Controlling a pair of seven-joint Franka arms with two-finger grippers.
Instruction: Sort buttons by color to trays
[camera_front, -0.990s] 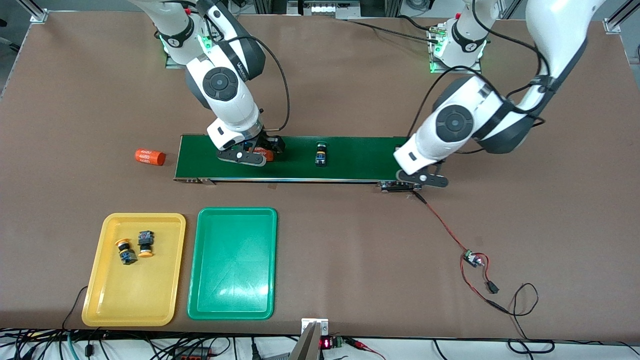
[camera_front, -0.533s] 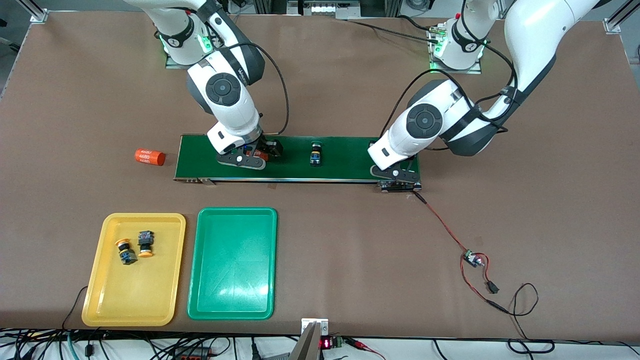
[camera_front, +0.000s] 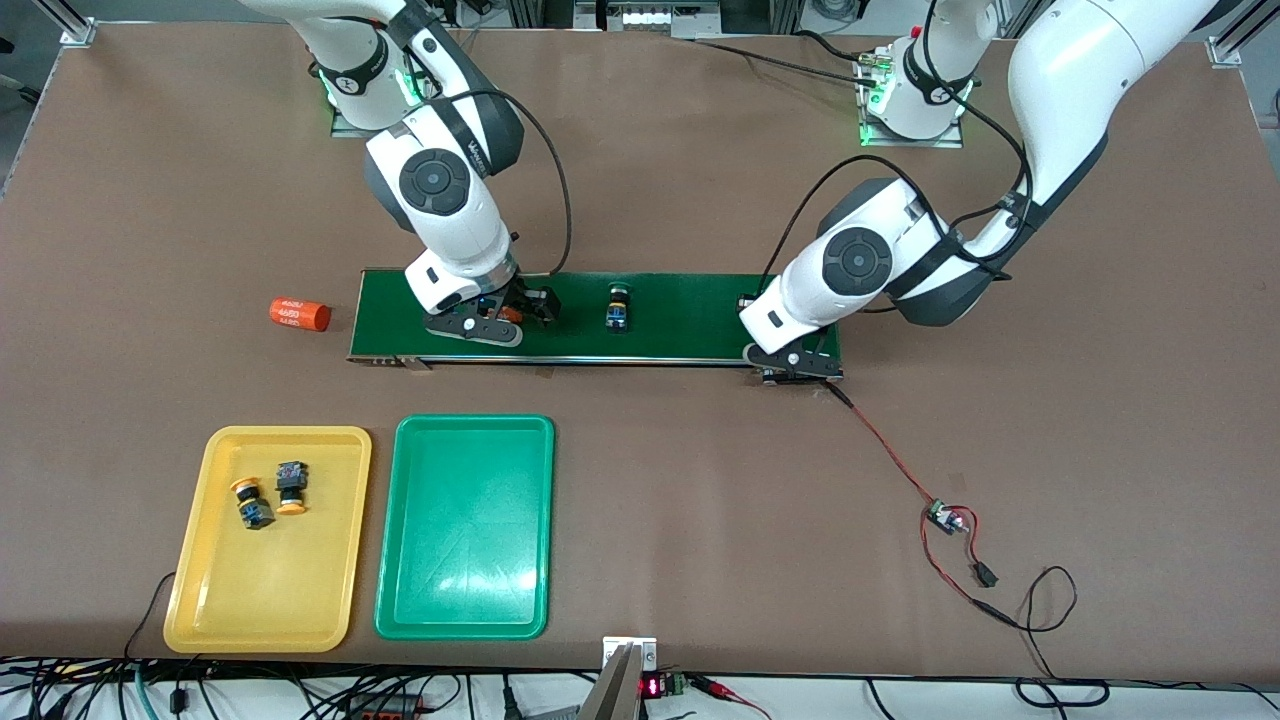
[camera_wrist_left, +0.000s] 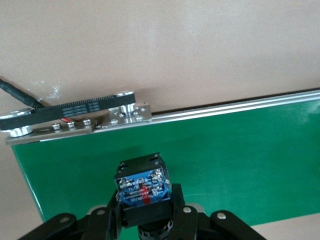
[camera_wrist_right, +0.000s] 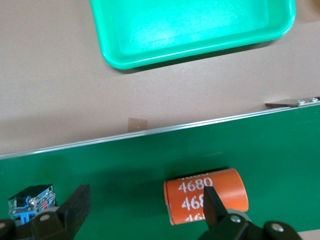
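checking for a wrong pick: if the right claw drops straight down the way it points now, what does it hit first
Most likely the orange cylinder marked 4680 lying on the conveyor belt: the open right claw points down with one finger over that cylinder, not a button. How high it stands above the cylinder is unclear.

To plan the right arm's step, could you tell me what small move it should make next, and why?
Probably shift the open right gripper sideways until the orange 4680 cylinder lies between its fingers: one finger now overlaps the cylinder on the conveyor belt, so closing here might miss it.
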